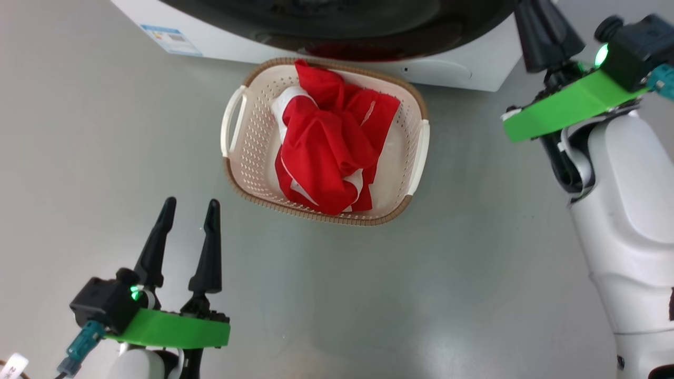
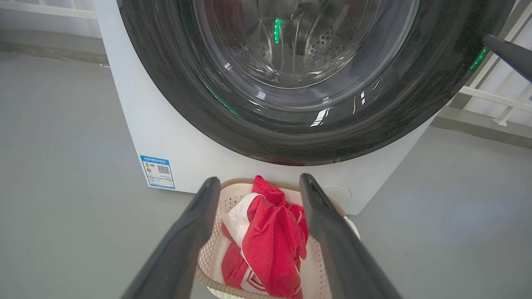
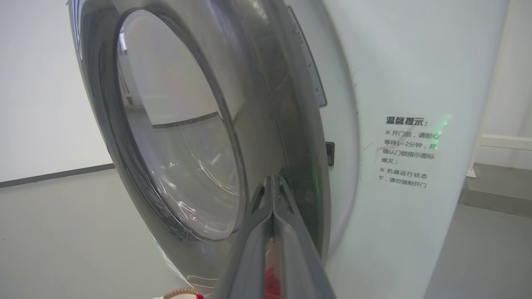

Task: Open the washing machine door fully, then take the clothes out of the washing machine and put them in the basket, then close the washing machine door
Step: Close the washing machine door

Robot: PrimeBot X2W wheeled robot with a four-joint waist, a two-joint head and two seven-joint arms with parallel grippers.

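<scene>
Clothes (image 1: 329, 142) are lying in the basket (image 1: 239, 152) below the door (image 2: 174, 95), and the clenched right gripper (image 3: 273, 179) is pointing at the door's rim; the left gripper (image 1: 191, 201) is hovering released nearby.

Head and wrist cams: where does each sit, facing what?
Head view: on head, looking down at the basket of clothes; left gripper open lower left, right gripper upper right.
Left wrist view: along its open fingers toward the washing machine door.
Right wrist view: along shut fingers at the door's rim, side-on.
Shared: head and left wrist views both show the basket.
</scene>
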